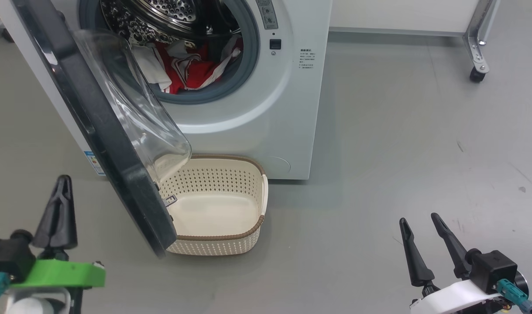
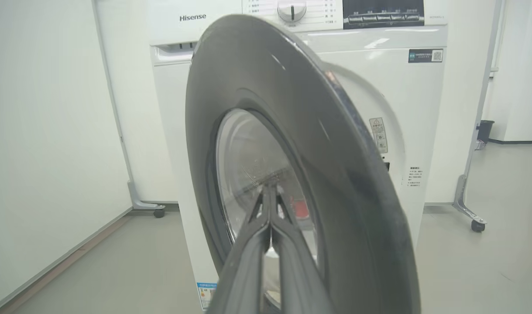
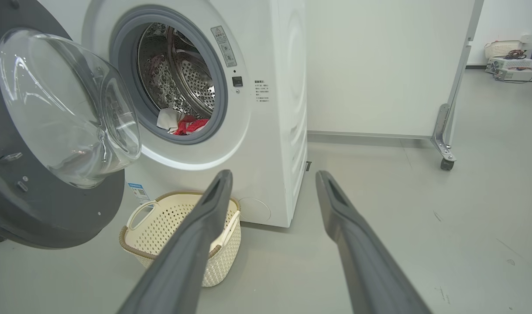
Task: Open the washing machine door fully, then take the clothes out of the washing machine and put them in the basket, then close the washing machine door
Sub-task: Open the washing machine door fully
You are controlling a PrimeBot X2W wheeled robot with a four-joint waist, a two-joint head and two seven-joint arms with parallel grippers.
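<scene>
Black left fingers (image 1: 58,209) pressed together, empty; right fingers (image 1: 413,255) spread wide.

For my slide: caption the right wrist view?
Open right gripper faces the washing machine: door open, red and white clothes in the drum, cream basket on the floor.

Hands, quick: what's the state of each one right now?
Left hand: closed, holding nothing.
Right hand: open, empty.
</scene>
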